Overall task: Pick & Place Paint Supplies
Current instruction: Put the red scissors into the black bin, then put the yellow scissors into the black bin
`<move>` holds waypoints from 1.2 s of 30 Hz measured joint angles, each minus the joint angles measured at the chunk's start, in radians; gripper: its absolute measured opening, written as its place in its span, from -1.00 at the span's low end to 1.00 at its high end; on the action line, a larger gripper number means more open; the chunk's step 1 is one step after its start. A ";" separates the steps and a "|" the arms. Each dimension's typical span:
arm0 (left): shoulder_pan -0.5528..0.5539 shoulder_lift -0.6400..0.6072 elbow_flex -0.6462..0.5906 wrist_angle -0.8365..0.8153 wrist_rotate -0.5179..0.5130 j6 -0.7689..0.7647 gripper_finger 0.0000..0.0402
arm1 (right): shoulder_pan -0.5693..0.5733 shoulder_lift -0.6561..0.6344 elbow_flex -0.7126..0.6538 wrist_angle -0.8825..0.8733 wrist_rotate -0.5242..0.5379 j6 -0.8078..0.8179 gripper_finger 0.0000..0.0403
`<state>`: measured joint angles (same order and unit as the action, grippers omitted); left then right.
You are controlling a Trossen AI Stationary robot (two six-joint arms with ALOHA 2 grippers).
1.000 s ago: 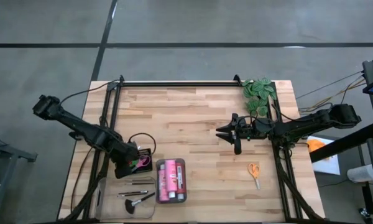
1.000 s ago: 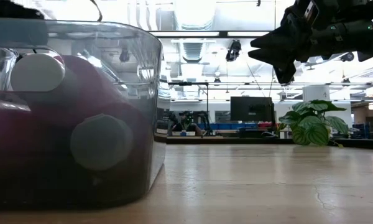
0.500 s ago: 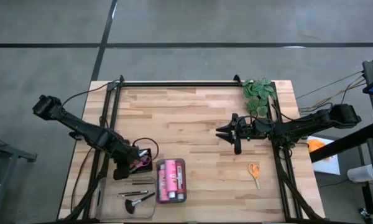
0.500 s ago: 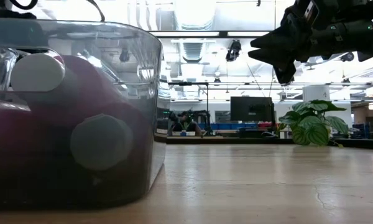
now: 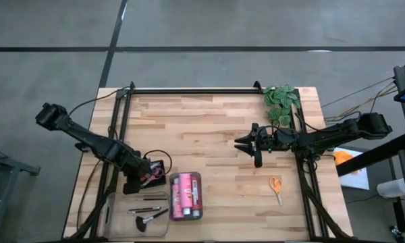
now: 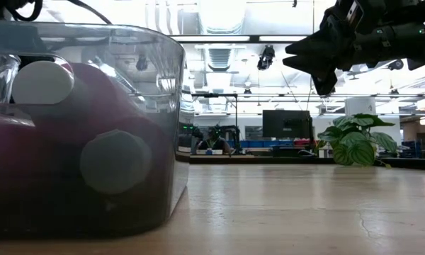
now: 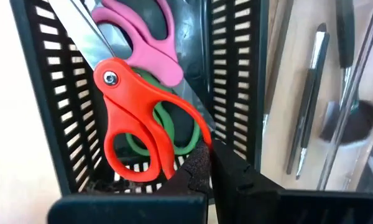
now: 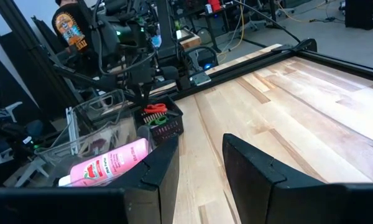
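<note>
While most of the supplies look sorted, one item is left out. On the wooden surface [image 5: 209, 128], the three pink paint bottles [image 5: 185, 196] lie in a clear tray [image 5: 200, 177] at about 6 o'clock, and the brushes [image 5: 148, 210] lie in another clear tray just beside it, toward 7 o'clock. Red scissors [image 7: 133, 118], pink scissors [image 7: 146, 34] and green scissors [image 7: 177, 134] sit in the black mesh basket [image 7: 236, 81], where the left gripper [image 5: 136, 181] hovers with fingers together, holding the red scissors by the handle. Orange scissors [image 5: 276, 187] lie loose at 4 o'clock. The right gripper [image 5: 251, 143] waits mid-surface at 3 o'clock, fingers apart and empty.
</note>
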<state>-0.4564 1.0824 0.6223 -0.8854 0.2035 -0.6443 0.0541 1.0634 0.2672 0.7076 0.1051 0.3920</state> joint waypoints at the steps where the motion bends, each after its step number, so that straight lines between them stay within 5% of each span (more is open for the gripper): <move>1: 0.000 0.000 -0.002 0.006 0.000 -0.007 -0.99 | 0.000 0.000 0.000 0.000 0.000 0.000 -0.40; 17: 0.000 0.000 -0.002 0.014 0.002 -0.011 -0.69 | 0.000 0.000 0.000 0.000 0.000 0.000 -0.40; 36: 0.001 -0.001 0.057 -0.010 -0.061 -0.063 -0.67 | 0.000 0.000 0.000 0.000 0.000 0.000 -0.40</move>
<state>-0.4557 1.0817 0.6795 -0.8951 0.1420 -0.7070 0.0540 1.0634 0.2672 0.7075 0.1051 0.3920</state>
